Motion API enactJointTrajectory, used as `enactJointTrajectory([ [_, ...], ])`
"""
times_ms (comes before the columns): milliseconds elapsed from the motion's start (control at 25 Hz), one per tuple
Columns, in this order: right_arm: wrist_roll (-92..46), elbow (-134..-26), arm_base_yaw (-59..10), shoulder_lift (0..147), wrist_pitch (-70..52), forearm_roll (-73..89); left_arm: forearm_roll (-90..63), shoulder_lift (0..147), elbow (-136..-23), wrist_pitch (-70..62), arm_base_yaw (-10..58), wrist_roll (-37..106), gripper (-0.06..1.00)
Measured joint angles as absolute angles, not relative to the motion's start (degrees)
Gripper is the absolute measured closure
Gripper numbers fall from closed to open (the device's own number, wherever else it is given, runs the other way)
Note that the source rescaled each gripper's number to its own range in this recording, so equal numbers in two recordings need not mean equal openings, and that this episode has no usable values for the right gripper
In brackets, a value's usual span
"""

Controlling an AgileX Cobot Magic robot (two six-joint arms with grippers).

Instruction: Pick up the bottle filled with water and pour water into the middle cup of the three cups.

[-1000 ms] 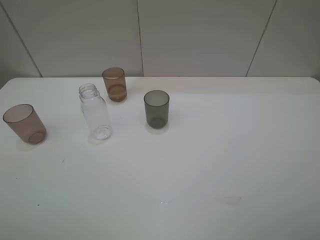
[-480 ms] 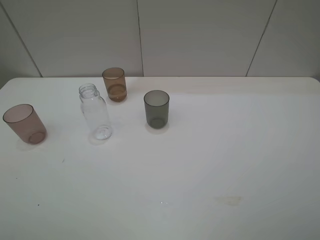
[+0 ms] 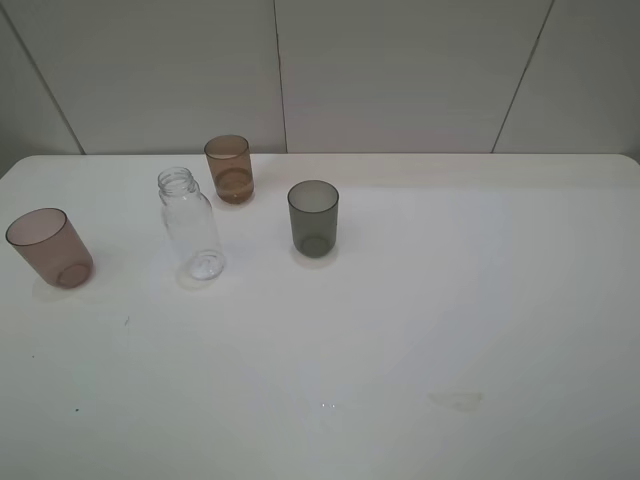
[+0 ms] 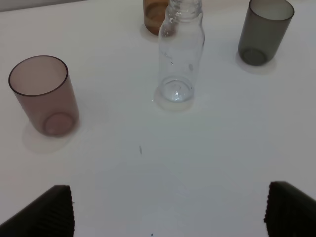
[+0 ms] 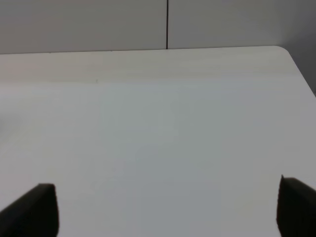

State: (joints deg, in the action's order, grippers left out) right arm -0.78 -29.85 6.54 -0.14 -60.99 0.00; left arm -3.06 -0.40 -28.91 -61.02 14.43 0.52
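Note:
The clear capless bottle (image 3: 192, 225) stands upright at the table's left. The amber middle cup (image 3: 229, 168) stands just behind it, the smoky grey cup (image 3: 313, 217) to its right, and the pinkish-mauve cup (image 3: 49, 248) near the left edge. No arm shows in the exterior high view. In the left wrist view my left gripper (image 4: 168, 212) is open and empty, well short of the bottle (image 4: 180, 52), with the pink cup (image 4: 44, 95), grey cup (image 4: 264, 30) and amber cup (image 4: 156, 15) around it. My right gripper (image 5: 168, 207) is open over bare table.
The white table (image 3: 450, 300) ends at a grey panelled wall at the back. A faint stain (image 3: 458, 401) marks the front right. The right wrist view shows the table's far right corner (image 5: 284, 52).

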Motion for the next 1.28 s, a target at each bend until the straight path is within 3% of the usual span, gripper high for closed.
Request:
enactJointTrajectory([
  [480, -0.8, -29.8, 6.5, -0.1, -61.0, 0.0, -3.1, -0.4, -28.9, -61.0, 13.6, 0.6, -0.03],
  [880, -0.8, -29.8, 6.5, -0.1, -61.0, 0.0, -3.1, -0.4, -28.9, -61.0, -2.8, 0.7, -0.03],
  [1280, -0.8, -29.8, 6.5, -0.1, -61.0, 0.0, -3.0, -0.4, -28.9, -61.0, -4.8, 0.7, -0.03],
])
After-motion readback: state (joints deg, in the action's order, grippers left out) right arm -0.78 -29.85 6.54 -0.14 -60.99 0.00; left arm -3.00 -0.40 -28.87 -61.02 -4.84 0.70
